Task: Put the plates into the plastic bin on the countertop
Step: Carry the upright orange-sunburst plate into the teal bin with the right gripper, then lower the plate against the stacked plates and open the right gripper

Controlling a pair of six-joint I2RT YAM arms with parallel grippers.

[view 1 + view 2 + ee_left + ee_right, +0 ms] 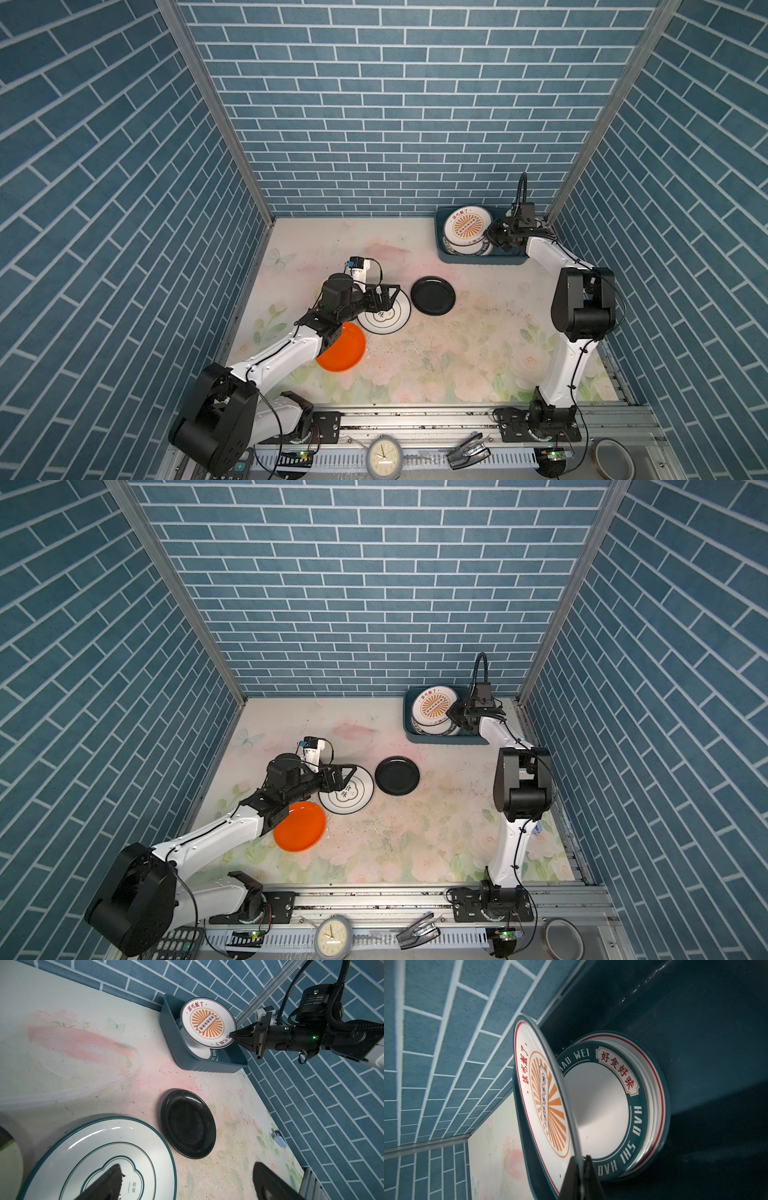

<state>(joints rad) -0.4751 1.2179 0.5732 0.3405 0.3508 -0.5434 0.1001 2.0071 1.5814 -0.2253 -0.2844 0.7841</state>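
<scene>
White sunburst plate (206,1023) rim-clamped in right pincer (231,1034), tilted over bin (207,1065), left pincer (390,296) agape above teal-ringed plate (99,1153).

both top views are bright and sharp, lit evenly from above with only faint shadows. in the left wrist view the black plate (188,1124) shows thin rim glare and the left fingers (104,1185) are blurred, and brick lines bend toward the edges. the right wrist view is dim inside the plastic bin (695,1022) — the sunburst plate (542,1101) goes soft at its near rim.
</scene>
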